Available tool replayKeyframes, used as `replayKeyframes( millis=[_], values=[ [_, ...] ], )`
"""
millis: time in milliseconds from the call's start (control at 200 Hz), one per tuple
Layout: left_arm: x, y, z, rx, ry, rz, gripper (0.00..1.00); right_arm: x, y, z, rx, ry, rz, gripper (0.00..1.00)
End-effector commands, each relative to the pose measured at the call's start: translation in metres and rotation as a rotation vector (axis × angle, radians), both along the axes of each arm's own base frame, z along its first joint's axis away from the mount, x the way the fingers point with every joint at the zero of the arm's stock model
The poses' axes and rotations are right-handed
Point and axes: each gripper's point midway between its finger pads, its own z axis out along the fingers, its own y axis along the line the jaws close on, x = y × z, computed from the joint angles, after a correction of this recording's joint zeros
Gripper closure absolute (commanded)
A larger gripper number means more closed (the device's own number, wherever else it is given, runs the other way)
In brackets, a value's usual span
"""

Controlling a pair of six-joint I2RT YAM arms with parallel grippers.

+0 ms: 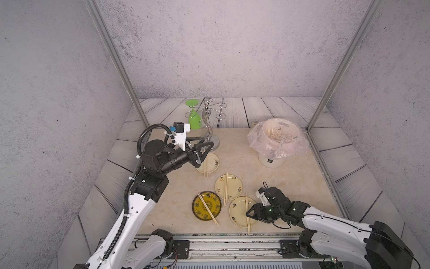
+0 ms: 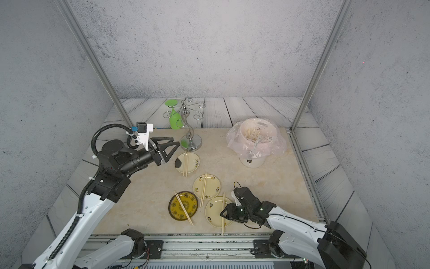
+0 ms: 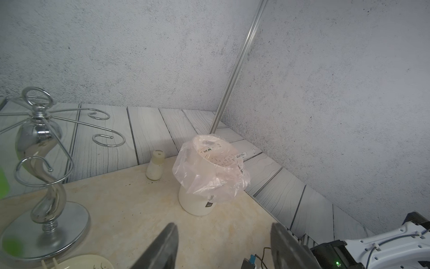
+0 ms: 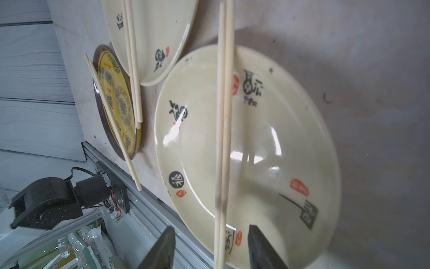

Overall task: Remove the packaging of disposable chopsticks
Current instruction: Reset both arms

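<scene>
A bare pair of disposable chopsticks [image 1: 246,200] [image 4: 223,116] lies across the near right cream plate [image 1: 237,209] [image 4: 279,139]. My right gripper [image 1: 247,213] [image 4: 211,227] hovers low over its middle, open, one jaw on each side of the sticks and touching neither. Other pairs lie on the yellow plate [image 1: 200,205], the middle cream plate [image 1: 232,186] and the far cream plate [image 1: 213,163]. Clear printed packaging [image 1: 285,139] sits crumpled inside the bagged white bin [image 1: 270,160]. My left gripper [image 1: 207,142] [image 3: 223,224] hangs open and empty above the far plate.
A chrome glass stand [image 1: 209,130] holding an upside-down green glass [image 1: 194,120] stands just behind my left gripper. A small white bottle [image 3: 155,165] sits left of the bin. A metal rail [image 1: 232,242] runs along the table's front edge.
</scene>
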Motion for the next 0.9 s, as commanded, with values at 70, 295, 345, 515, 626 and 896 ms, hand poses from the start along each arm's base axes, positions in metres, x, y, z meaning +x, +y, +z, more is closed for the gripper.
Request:
replayKeyframes(
  millis=[70,295,345,515,626,896],
  values=[
    [0.02,0.028,-0.012,0.038,0.017,0.208,0.35,-0.004,-0.024,0.029,-0.048,-0.058,-0.038,0.47],
    [0.048,0.091,-0.065,0.134,0.053,0.613,0.35,0.03,-0.088,0.103,-0.266,-0.415,-0.179,0.44],
    [0.053,0.107,-0.084,0.174,0.058,0.707,0.35,0.044,-0.108,0.122,-0.352,-0.52,-0.247,0.42],
    [0.054,0.159,-0.13,0.299,0.048,0.999,0.35,0.093,-0.157,0.177,-0.608,-0.878,-0.46,0.25],
    [0.056,0.176,-0.157,0.375,0.014,1.087,0.35,0.119,-0.175,0.184,-0.793,-1.037,-0.584,0.18],
    [0.068,0.212,-0.236,0.514,0.051,1.16,0.35,0.163,-0.234,0.132,-1.004,-1.052,-0.778,0.14]
  ],
)
